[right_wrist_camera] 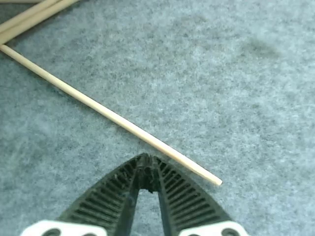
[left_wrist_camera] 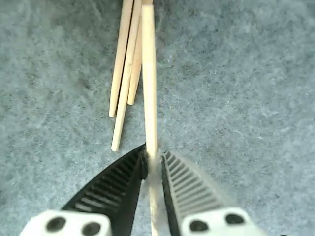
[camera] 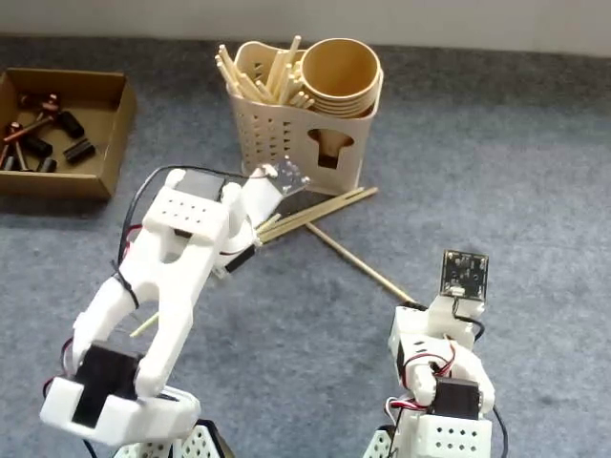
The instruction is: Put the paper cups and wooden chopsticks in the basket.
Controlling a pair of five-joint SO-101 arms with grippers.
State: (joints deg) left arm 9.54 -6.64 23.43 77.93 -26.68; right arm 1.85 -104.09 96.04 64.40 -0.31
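Observation:
A cream slotted basket (camera: 277, 134) stands at the back with several chopsticks (camera: 258, 76) and stacked paper cups (camera: 341, 72) inside. In front of it, loose wooden chopsticks (camera: 325, 207) lie on the grey carpet. My left gripper (left_wrist_camera: 152, 155) is over their near ends, shut on one chopstick (left_wrist_camera: 149, 88); the others (left_wrist_camera: 123, 73) lie just beside it. One more chopstick (camera: 358, 260) lies slanted toward my right arm. My right gripper (right_wrist_camera: 146, 160) is shut with nothing in it, its tips just short of that chopstick (right_wrist_camera: 108, 113).
A cardboard box (camera: 110, 143) with small black and copper parts sits at the back left. Grey carpet covers the table. The right arm (camera: 434, 363) is folded low at the front right; the left arm (camera: 158, 296) stretches across the front left.

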